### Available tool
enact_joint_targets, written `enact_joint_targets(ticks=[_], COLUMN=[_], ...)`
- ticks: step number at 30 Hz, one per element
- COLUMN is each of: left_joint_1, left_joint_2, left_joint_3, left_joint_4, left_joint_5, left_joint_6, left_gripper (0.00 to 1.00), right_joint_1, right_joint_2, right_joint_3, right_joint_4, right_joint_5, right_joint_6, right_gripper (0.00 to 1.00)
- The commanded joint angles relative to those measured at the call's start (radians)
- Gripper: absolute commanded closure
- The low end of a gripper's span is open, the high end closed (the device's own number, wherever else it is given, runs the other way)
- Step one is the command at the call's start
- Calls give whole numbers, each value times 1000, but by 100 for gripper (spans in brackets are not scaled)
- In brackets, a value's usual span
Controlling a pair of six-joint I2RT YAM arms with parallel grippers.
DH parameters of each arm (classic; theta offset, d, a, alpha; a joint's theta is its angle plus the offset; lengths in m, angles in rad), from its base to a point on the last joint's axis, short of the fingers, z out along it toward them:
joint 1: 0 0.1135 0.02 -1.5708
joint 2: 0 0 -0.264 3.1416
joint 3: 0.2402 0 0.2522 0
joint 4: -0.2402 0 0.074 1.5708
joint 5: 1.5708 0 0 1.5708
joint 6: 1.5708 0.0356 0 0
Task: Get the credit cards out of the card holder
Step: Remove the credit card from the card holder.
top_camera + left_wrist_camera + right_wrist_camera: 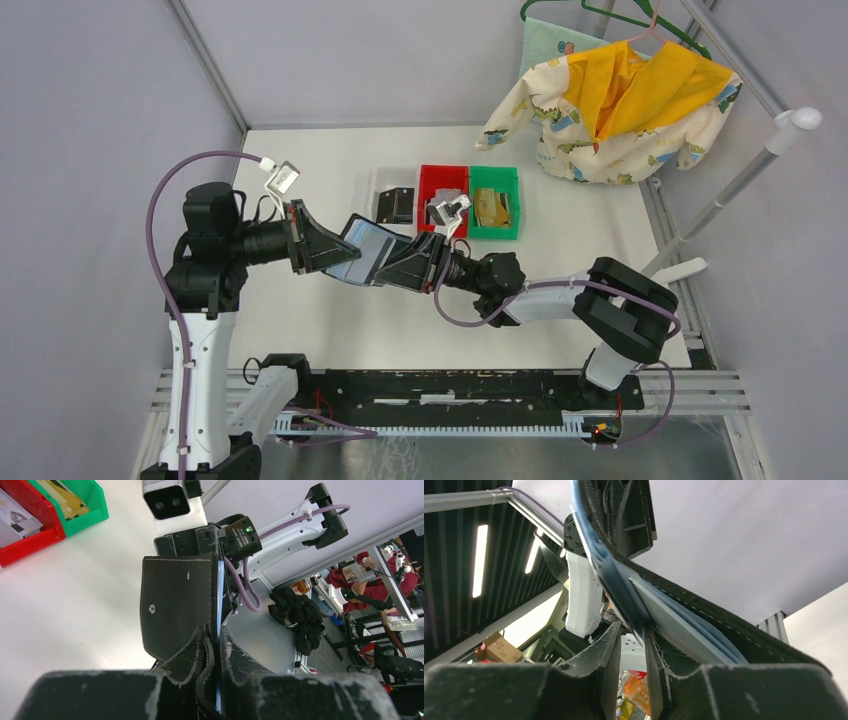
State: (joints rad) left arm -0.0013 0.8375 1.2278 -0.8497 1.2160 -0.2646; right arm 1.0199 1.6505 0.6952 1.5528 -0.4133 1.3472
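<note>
Along the bottom edge of the top view stood the two arm bases, and just above them both arms met over the white table. The left gripper reached in from the left and the right gripper from the right. Between them the card holder was held off the table, opened so its light blue-grey inside faced up. In the left wrist view, the left fingers were pinched together on the holder's lower edge, black cover and blue leaf squeezed between them. In the right wrist view, the right fingers stood a narrow gap apart with background showing through. A blue-grey leaf's tip reached down into that gap, close to the right-hand finger, and the black cover ran off to the lower right. Farther back sat three bins in a row: a white bin holding black card holders, a red bin partly hidden by the right wrist's camera, and a green bin holding a tan-gold card. In the upper right corner hung a printed garment with yellow lining.
</note>
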Motion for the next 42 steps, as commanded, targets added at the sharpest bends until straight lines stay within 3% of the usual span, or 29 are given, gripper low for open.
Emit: enact_joint_targets(ticks=[1,7,20,26,32,42], left_joint_1=[0,0,0,0,0,0], left_joint_2=[-12,-12,1,2,-1,-12], left_joint_3=[46,60,81,84,83,77], left_joint_4=[26,25,24,38,83,87], left_joint_5=[71,76,65,72,101,119], left_joint_6=[-65,-66,-73,-94,-164,-172], left_gripper=[98,98,98,98,98,98], right_joint_1=[-6,-12,-13,-13,-14,-43], right_joint_2=[37,27,-42,-40,-31,-33], right_joint_3=[59,41,-43,-27,10,81], right_joint_4=[314,378,406,407,406,406], right_joint_5=[40,62,55,39,41,51], right_joint_6=[77,86,22,21,21,39], right_gripper=[73,84,97,91,66,68])
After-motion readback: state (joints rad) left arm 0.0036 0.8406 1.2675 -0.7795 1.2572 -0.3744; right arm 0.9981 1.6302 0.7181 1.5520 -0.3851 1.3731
